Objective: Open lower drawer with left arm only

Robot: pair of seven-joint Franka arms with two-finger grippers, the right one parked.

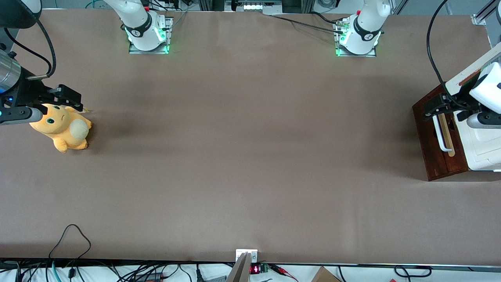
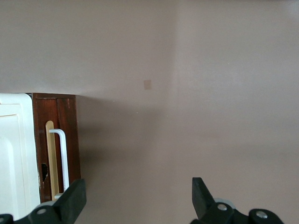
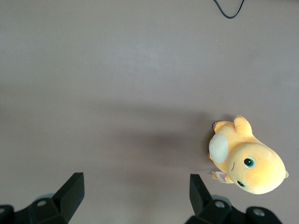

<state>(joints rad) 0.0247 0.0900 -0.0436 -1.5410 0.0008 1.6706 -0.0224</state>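
Brown table (image 1: 242,149), big, mostly bare. White cabinet (image 1: 483,150) at working arm's end. Lower drawer (image 1: 436,150) dark red-brown, sits shut by my read. Left arm (image 1: 487,88) above cabinet. Gripper (image 1: 444,106) near white bar handle (image 1: 440,135), just above its farther end. Fingers (image 2: 70,203) spread, grasping nothing. Risk I see: closing off-centre, fingers slip off bar or hit drawer front; skewed pull drags cabinet.

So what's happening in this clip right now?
The left arm has its hand open above the lower drawer, near one end of the white bar handle. One finger sits by the handle; nothing is gripped. An orange plush toy lies toward the parked arm's end.
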